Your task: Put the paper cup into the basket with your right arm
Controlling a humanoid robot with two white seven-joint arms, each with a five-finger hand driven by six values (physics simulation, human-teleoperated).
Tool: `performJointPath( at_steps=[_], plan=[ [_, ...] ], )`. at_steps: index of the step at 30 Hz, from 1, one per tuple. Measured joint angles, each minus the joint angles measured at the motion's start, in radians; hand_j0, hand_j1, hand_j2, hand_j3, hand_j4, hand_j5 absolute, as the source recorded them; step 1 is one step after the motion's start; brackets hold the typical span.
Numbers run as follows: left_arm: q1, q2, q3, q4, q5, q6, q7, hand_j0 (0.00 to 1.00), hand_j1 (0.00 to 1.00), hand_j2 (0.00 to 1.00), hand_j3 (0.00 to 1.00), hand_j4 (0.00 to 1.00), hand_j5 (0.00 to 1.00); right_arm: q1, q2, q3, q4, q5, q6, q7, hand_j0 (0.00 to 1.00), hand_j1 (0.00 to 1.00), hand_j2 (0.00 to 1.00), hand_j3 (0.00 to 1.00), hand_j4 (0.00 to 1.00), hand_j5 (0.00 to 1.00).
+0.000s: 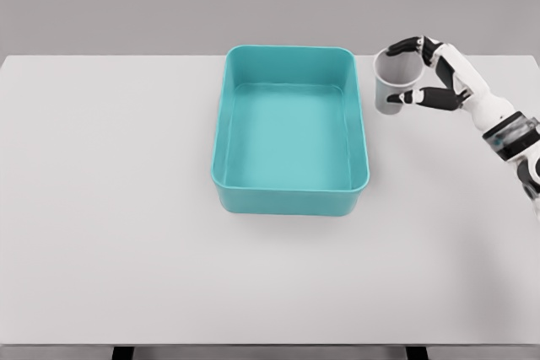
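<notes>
Gripping the paper cup [396,82] upright, the right hand [437,77] has its dark-tipped fingers [405,45] curled around the rim and lower wall. The cup is just beside the basket [291,200], outside its right rim, so the grasp looks done while moving over and releasing remain. Smooth teal basket, rounded corners, empty; cup pale, tapered; bench [110,208] matte white.

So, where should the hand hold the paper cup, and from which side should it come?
Best on the side wall of the paper cup, near its middle, coming from the right. The cup stands upright with its open mouth up, so fingers can wrap around the round wall. The right hand is already shut on it this way, on the side facing away from the basket, which leaves the path toward the basket free.
</notes>
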Motion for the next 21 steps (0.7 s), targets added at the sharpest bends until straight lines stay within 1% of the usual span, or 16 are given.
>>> performJointPath(
  at_steps=[5,10,15,21],
  plan=[
    [0.000,0.000,0.000,0.000,0.000,0.000,0.000,1.00,1.00,1.00,1.00,1.00,1.00,-0.035,-0.007,0.001,-0.045,0.001,-0.003,0.002,0.62,0.62,0.62,0.62,0.62,0.62],
    [-0.002,0.000,0.000,0.000,0.000,0.000,0.000,1.00,1.00,1.00,1.00,1.00,1.00,-0.071,-0.003,0.009,-0.064,0.026,-0.003,0.007,0.63,0.63,0.63,0.63,0.63,0.63],
    [-0.002,0.000,0.000,0.000,0.000,0.000,0.000,1.00,1.00,1.00,1.00,1.00,1.00,-0.133,0.029,0.041,-0.070,0.129,-0.003,0.005,0.63,0.63,0.63,0.63,0.63,0.63],
    [-0.002,0.000,0.000,0.000,0.000,0.000,0.000,1.00,1.00,1.00,1.00,1.00,1.00,-0.160,0.071,0.086,-0.071,0.297,-0.004,0.001,0.64,0.64,0.64,0.64,0.64,0.64]
  ],
)
